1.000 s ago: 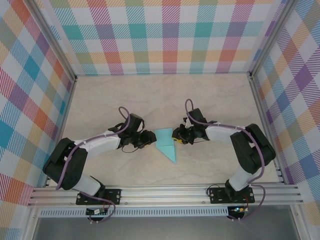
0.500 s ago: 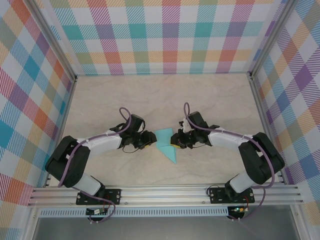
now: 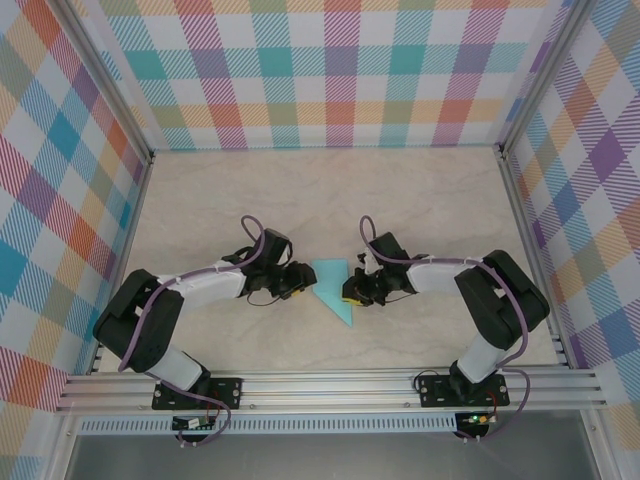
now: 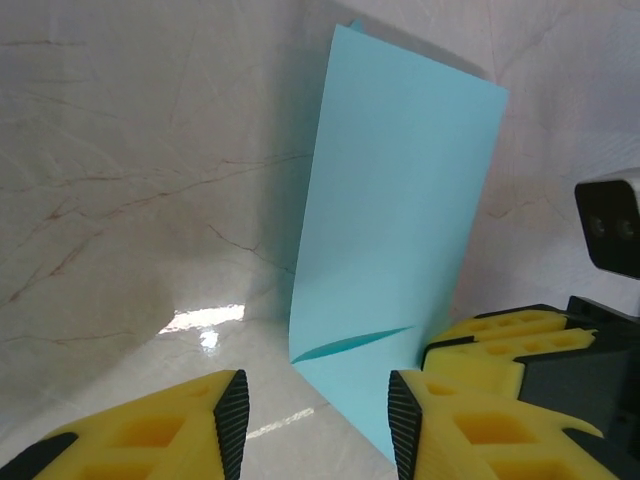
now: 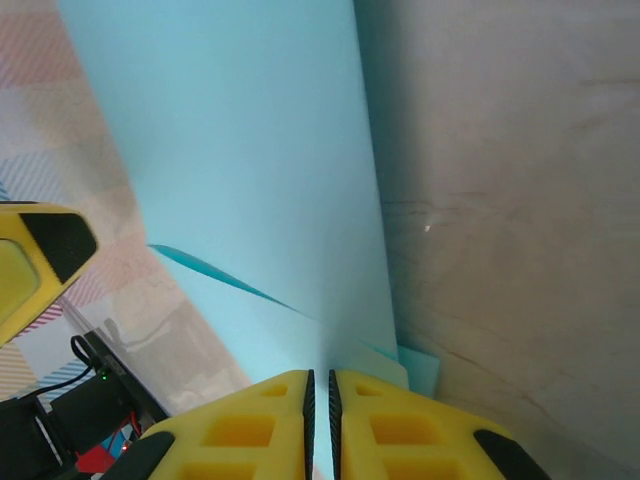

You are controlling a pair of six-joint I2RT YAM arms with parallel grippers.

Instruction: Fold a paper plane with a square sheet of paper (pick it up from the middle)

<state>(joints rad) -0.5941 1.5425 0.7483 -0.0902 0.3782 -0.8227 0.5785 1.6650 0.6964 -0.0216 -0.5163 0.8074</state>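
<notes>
The square sheet of paper (image 3: pixel 331 287) is turquoise and partly folded, with a point toward the near edge. It lies on the table between my two grippers. In the left wrist view the sheet of paper (image 4: pixel 400 200) rises as a raised flap with a crease low down. My left gripper (image 3: pixel 303 281) stands open at the paper's left edge, its jaws (image 4: pixel 318 420) apart. My right gripper (image 3: pixel 350 290) is at the paper's right edge. Its yellow jaws (image 5: pixel 320 395) are pressed together on the sheet of paper (image 5: pixel 250 150).
The marble-patterned table (image 3: pixel 330 190) is walled by checked panels (image 3: pixel 330 70) at the back and sides. An aluminium rail (image 3: pixel 330 385) runs along the near edge, where both arm bases are bolted. Bare tabletop stretches behind the grippers.
My right gripper has moved nearer onto the paper's right edge, and its jaws have closed there. My left gripper's jaws have opened a little; the paper has shifted slightly.
</notes>
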